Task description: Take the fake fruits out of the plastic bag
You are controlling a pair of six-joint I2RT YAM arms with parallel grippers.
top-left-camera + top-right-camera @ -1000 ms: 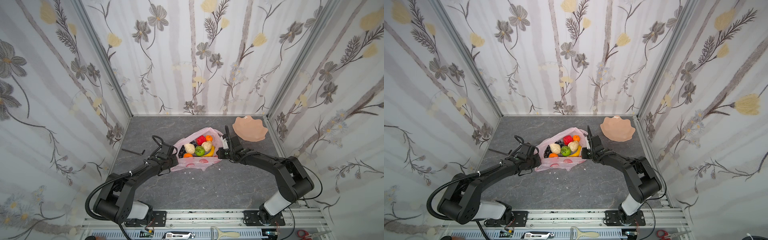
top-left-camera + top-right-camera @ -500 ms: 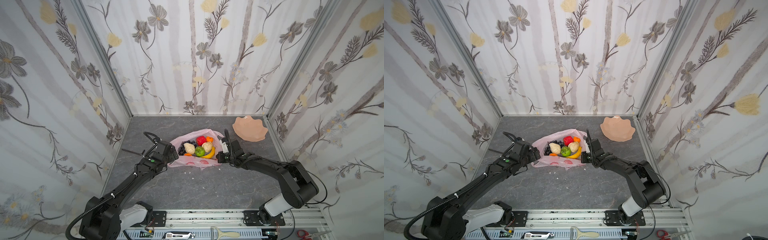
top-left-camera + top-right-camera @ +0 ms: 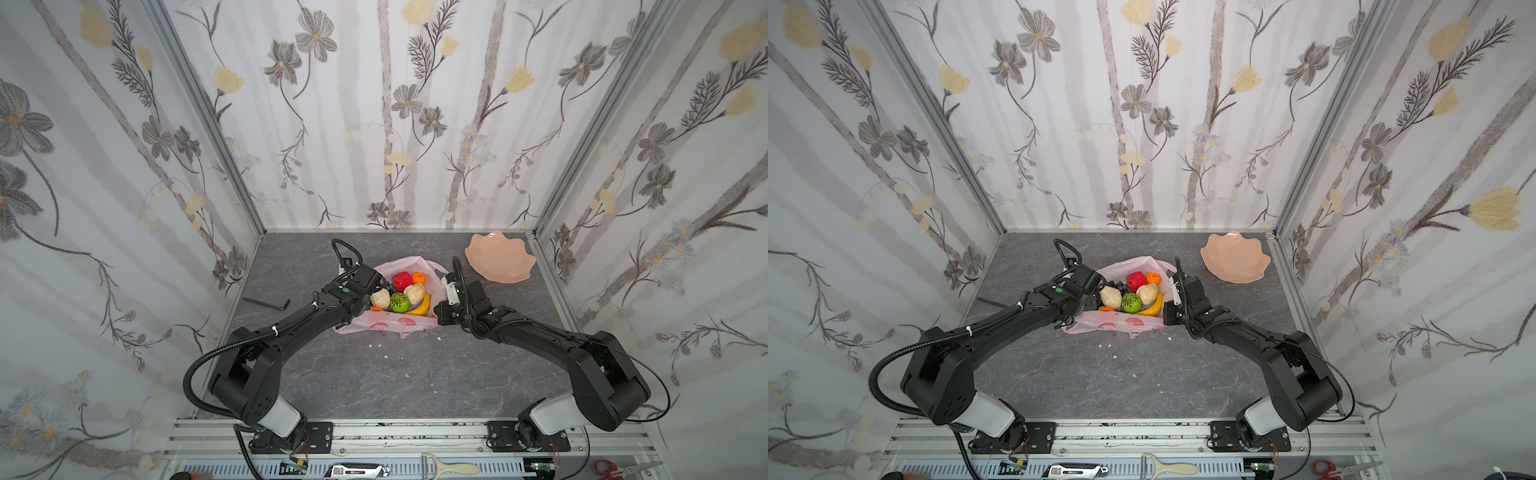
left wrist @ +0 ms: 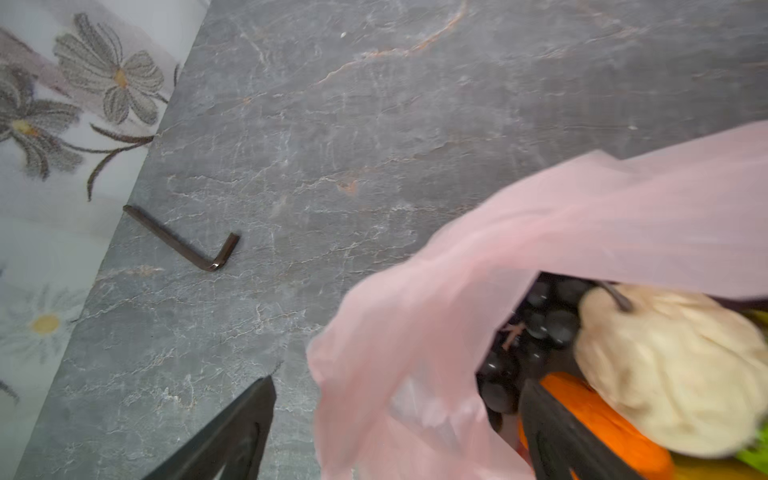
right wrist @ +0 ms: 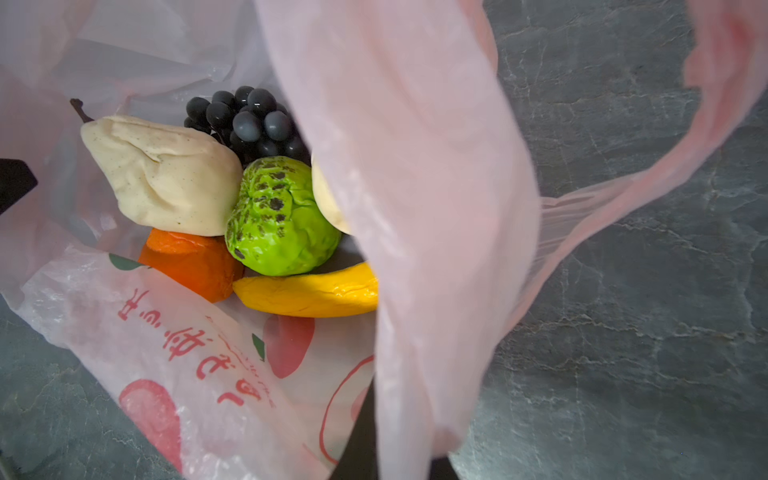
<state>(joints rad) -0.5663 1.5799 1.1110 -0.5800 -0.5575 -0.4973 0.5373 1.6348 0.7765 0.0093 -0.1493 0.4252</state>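
Grey stone-patterned tabletop (image 3: 415, 374) forms the floor of a booth walled in floral wallpaper (image 3: 374, 124). At the centre of both top views lies the plastic bag (image 3: 390, 326), thin translucent pink film with red printed marks on its near side and its mouth spread open upward. All 8 fake fruits (image 3: 1131, 302) are packed inside it. The red apple (image 3: 402, 281) and 1 orange (image 3: 419, 277) are at the back. The 2 beige lumpy ones (image 3: 380, 298) flank the bumpy green fruit (image 5: 282, 216), and the banana (image 3: 420, 307) is at the pile's lower right. The other orange (image 5: 191, 262) and the dark grape bunch (image 5: 245, 120) are on its left.

From the lower left, the left arm stretches low across the table to the bag's left rim. The left gripper (image 4: 397, 386) stands wide open, 1 finger over bare table and 1 inside the bag, with loose film between them, unpinched. From the lower right, the right arm bends in to the bag's right edge. The right gripper (image 3: 438, 309) is closed on the bag's film, and a handle loop drapes from it in the right wrist view.

A peach dish (image 3: 498, 264) sits at the table's upper right, well apart, and a hex key (image 3: 268, 303) lies at its left.
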